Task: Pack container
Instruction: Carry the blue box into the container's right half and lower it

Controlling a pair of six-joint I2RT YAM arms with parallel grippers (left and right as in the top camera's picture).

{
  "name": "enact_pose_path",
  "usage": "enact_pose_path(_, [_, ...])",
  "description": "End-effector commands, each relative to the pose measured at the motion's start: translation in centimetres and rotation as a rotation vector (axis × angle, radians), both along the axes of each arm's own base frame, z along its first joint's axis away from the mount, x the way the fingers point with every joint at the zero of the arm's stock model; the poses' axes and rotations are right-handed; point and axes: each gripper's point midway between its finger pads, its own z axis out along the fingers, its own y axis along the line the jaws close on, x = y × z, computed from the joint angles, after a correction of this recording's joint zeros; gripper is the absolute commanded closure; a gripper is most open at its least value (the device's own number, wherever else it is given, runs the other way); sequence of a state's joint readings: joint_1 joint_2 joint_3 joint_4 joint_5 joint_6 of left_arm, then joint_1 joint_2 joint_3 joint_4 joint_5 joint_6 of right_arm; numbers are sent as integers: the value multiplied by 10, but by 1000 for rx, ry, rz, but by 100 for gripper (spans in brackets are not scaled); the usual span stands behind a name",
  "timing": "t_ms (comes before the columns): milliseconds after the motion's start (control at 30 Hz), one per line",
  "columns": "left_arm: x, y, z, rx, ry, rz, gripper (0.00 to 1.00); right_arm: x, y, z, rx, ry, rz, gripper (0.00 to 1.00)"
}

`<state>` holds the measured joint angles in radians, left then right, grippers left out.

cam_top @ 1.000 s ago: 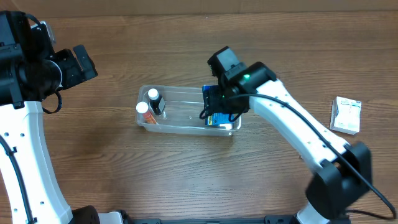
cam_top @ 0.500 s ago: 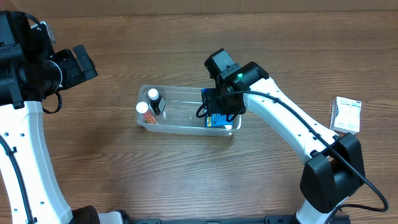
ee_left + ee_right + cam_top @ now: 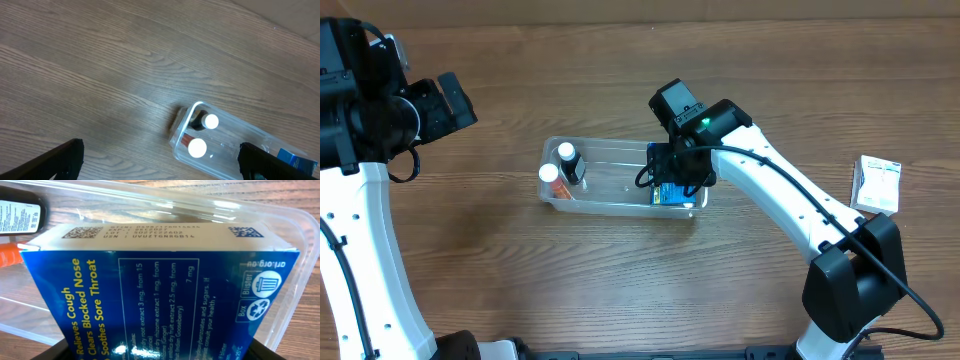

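container (image 3: 610,185) lies lengthwise left to right.

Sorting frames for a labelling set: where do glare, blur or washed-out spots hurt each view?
Overhead: evenly lit and sharp, though the clear container looks faint. Left wrist: the two white bottle caps are blown out. Right wrist: the blue box fills the frame, print sharp, with a glare patch low on its face.

The container (image 3: 615,182) sits flat on the table (image 3: 620,290), dead centre, long side running left to right. Clear shallow tub, rounded corners, mouth up.
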<state>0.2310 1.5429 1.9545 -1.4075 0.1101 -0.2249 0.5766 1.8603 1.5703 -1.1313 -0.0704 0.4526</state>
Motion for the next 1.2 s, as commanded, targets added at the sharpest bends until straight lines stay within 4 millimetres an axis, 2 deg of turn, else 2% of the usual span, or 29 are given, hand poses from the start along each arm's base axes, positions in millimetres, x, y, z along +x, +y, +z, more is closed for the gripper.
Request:
enact_pose_path(0, [1,-1,-5,0,13,-27,0,2,-4,-2,-19,-2,-24,35])
enact_pose_path(233, [1,-1,-5,0,13,-27,0,1,-9,-5,-49,-2,-29,35])
enact_pose_path(467, [1,-1,-5,0,13,-27,0,-5,-14,-31,-62,12,-29,35])
enact_pose_path(667, [2,0,-4,1,11,-27,0,-4,-13,-32,-58,4,-29,34])
enact_pose_path(800, [2,0,-4,1,11,-27,0,-3,-13,-32,-57,3,-25,23])
enact_pose_path(867, [2,0,-4,1,11,-27,0,-2,-13,-32,-59,-2,-22,10])
enact_pose_path(933, [2,0,-4,1,11,-27,0,-2,-13,-32,-60,-3,-22,2])
enact_pose_path(1167, [2,-1,-5,0,12,-27,0,-1,-12,-29,-59,-5,-22,0])
